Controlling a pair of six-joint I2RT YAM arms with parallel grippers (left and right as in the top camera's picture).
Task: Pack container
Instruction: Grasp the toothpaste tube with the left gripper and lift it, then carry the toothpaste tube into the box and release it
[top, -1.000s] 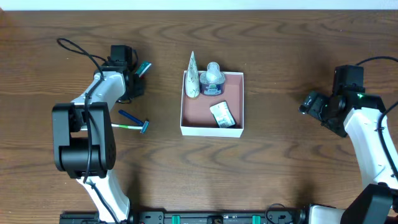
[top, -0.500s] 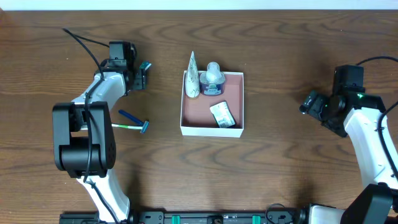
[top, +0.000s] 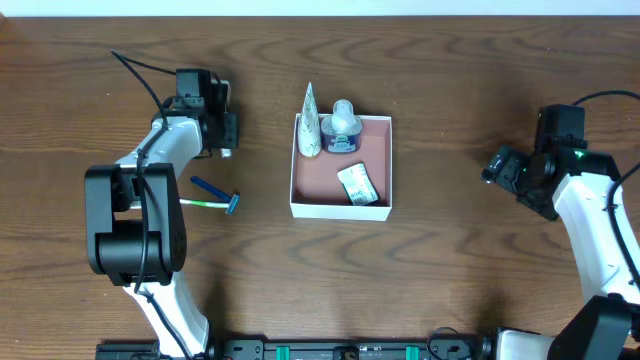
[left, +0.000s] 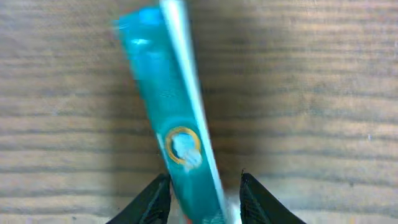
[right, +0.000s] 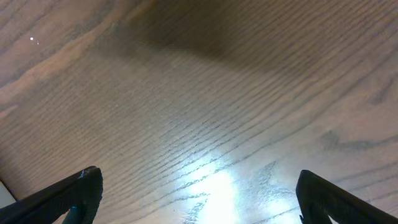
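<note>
The square white-walled, pink-lined container (top: 318, 185) holds a white cone-shaped tube (top: 310, 125) and a round white-capped bottle (top: 342, 125) along its far wall and a small white packet (top: 357, 184) front right, while a slim blue-headed razor (top: 225, 203) lies to its left, in front of the left gripper (left: 204, 196) gripping a flat teal tube (left: 177, 137).

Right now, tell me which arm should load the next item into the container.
Left. Its pincer is shut on a teal tube, just left of the container. The right pincer is open and holds nothing.
</note>
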